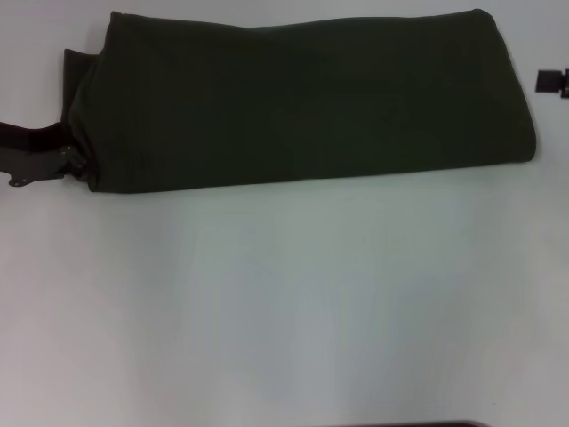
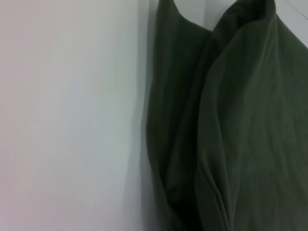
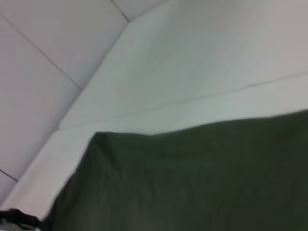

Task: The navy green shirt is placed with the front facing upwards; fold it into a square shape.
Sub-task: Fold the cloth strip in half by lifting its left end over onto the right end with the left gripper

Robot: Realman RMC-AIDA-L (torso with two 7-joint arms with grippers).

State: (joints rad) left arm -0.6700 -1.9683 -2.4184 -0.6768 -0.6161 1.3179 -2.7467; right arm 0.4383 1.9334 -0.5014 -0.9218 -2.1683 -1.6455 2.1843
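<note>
Shirt (image 1: 302,98) folded into a long band on table (image 1: 284,302); left gripper (image 1: 76,163) at its left end, right gripper (image 1: 553,82) just off its right end, left grip unclear, right open and empty.

Nothing here can be read. The navy green shirt (image 1: 302,98) lies folded on the bench (image 1: 284,302) with only plain dark cloth showing; no lettering, label or tag is in sight on it, and the bench carries no marks or numbers.
</note>
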